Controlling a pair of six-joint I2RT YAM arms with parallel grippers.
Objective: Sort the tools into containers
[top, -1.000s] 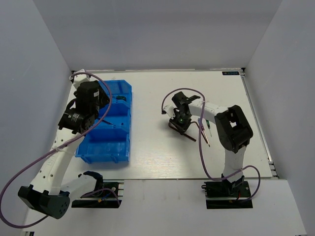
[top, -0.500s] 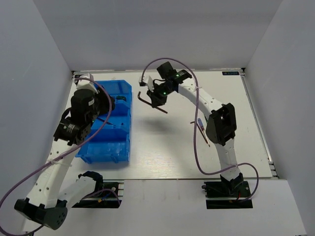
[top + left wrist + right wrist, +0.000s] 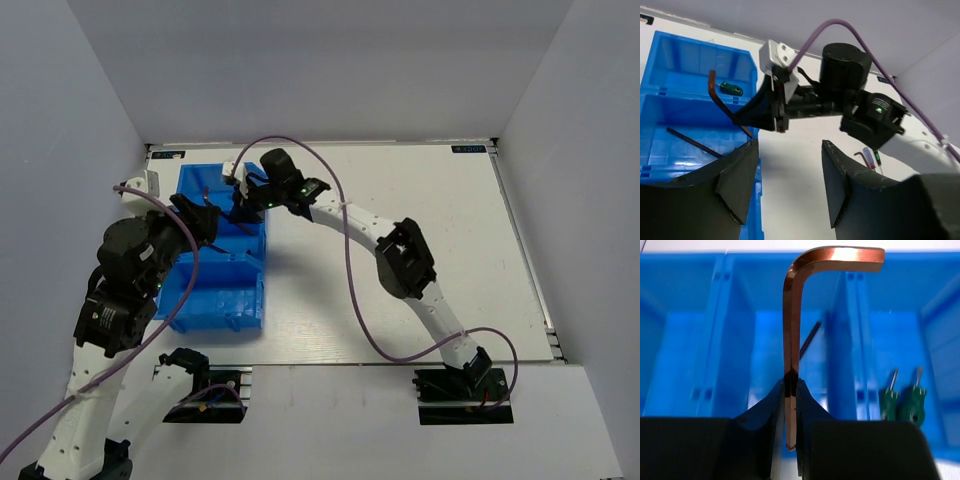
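Right gripper (image 3: 791, 386) pinches a coppery L-shaped hex key (image 3: 789, 330) upright above the blue bin (image 3: 215, 308), which holds two green-handled screwdrivers (image 3: 912, 406) and a thin dark hex key (image 3: 692, 142); left gripper (image 3: 789, 150) hangs beside, jaws wide; precision screwdrivers (image 3: 871, 159) lie close together on the table (image 3: 500, 250)

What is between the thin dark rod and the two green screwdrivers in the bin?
A blue divider wall of the bin; the thin dark rod and green screwdrivers lie in neighbouring compartments. The right wrist view shows it.

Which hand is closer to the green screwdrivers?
Right. The right hand, gripping a hex key, hovers beside the green screwdrivers; the left hand is farther back.
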